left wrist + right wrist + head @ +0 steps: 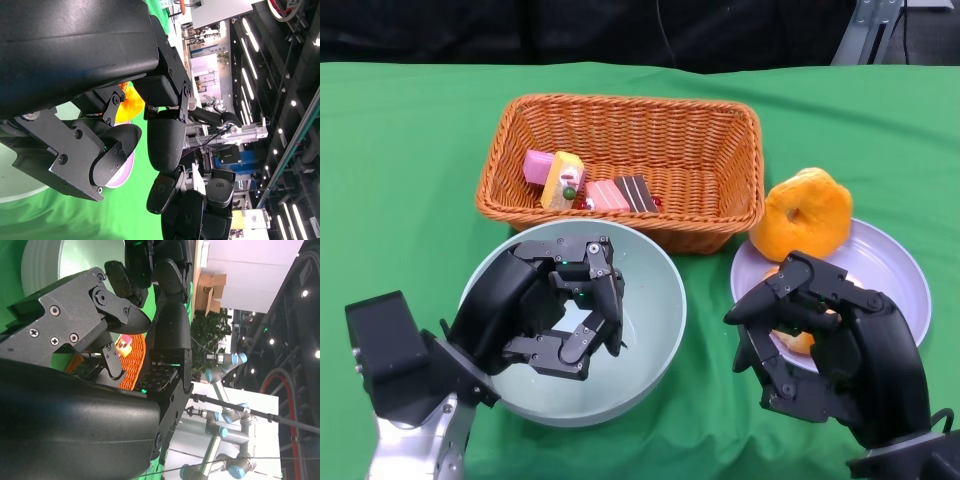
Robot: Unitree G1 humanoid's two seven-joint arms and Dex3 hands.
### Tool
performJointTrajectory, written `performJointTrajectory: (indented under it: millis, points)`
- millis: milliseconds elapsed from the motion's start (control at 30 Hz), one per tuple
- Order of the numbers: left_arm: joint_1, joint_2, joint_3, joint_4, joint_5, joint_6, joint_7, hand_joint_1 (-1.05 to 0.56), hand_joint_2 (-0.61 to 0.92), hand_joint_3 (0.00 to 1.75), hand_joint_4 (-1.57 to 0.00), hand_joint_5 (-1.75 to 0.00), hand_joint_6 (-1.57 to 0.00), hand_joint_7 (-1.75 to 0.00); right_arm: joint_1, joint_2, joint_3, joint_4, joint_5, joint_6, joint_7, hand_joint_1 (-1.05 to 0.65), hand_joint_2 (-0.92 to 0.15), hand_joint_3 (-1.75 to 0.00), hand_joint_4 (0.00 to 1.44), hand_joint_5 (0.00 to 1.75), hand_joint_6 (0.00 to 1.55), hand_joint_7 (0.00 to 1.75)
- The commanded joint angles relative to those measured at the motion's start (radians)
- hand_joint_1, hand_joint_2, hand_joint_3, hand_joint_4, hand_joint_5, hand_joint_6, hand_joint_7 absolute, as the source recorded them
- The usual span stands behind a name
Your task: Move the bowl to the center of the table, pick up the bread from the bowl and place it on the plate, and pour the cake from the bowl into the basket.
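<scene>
Our left hand (555, 310) hangs over the pale green bowl (655, 300), fingers curled inward with nothing in them. Our right hand (820, 345) sits over the near edge of the lavender plate (895, 275), fingers bent, and whether it holds the orange piece beneath it we cannot tell. One orange ring-shaped bread (808, 213) leans on the plate's far rim. Cake pieces (585, 185) lie in the wicker basket (630, 130), toward the table's far edge.
</scene>
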Motion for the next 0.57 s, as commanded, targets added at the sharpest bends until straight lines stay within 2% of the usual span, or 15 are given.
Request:
performJointTrajectory:
  millis: [33,467,567]
  points:
    - [-0.005,0.009,0.007,0.004,0.023,-0.015,0.017,-0.04,0.44,1.36,-0.86,-1.67,-0.84,-1.45,-0.002,-0.012,-0.007,-0.016,0.015,0.01,0.001,-0.15,-0.57,-1.01,0.82,1.55,0.74,1.2]
    - [-0.019,0.009,0.014,0.049,0.041,-0.057,0.012,-0.04,0.47,1.33,-0.85,-1.67,-0.81,-1.48,-0.013,-0.012,-0.016,0.0,0.016,0.009,-0.003,-0.14,-0.55,-1.02,0.83,1.54,0.75,1.17]
    - [-0.019,0.01,0.014,0.055,0.043,-0.055,0.014,-0.04,0.51,1.27,-0.84,-1.67,-0.8,-1.49,-0.016,-0.011,-0.02,0.008,0.025,0.002,0.001,-0.14,-0.54,-1.03,0.83,1.54,0.76,1.17]
